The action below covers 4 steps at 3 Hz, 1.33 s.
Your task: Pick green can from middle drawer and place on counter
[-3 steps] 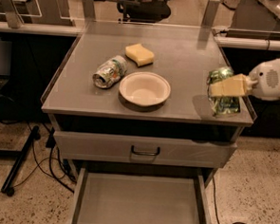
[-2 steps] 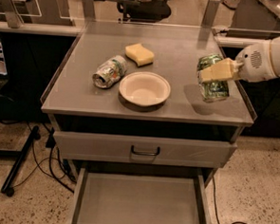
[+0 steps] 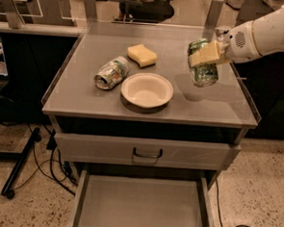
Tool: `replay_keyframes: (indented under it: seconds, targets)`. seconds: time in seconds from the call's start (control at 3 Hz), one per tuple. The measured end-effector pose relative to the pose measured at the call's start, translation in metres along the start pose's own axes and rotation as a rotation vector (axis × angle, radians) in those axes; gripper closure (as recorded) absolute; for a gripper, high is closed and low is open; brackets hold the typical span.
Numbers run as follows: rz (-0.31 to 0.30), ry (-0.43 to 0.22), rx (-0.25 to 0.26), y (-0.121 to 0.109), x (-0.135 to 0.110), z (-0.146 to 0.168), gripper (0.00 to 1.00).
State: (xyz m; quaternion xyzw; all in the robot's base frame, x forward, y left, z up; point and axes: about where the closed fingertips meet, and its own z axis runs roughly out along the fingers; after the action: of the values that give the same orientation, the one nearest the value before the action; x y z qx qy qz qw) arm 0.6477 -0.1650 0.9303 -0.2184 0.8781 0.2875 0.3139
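Observation:
My gripper (image 3: 206, 56) comes in from the upper right on a white arm and is opening around the green can (image 3: 203, 71). The can is dark green with pale markings, held at a tilt a little above the right half of the counter (image 3: 87, 64). Its shadow falls on the counter just left of it. The middle drawer (image 3: 141, 207) stands pulled open at the bottom of the view, with nothing on its floor.
On the counter lie a paler white-and-green can (image 3: 109, 73) on its side, a white bowl (image 3: 147, 90) in the middle and a yellow sponge (image 3: 141, 54) behind it. A shut drawer front with a black handle (image 3: 147, 154) sits above the open drawer. Cables run on the floor at left and right.
My gripper has carried the green can leftward and up, from the counter's right edge to above its right half.

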Motion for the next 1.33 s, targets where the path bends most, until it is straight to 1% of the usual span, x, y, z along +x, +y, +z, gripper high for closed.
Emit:
replay_keyframes:
  seconds: [1.0,1.33]
  targets:
    - [0.003,0.003,0.0,-0.0007,0.0019,0.0008,0.12]
    - [0.002,0.003,-0.001,-0.0006,0.0019,0.0009,0.0]
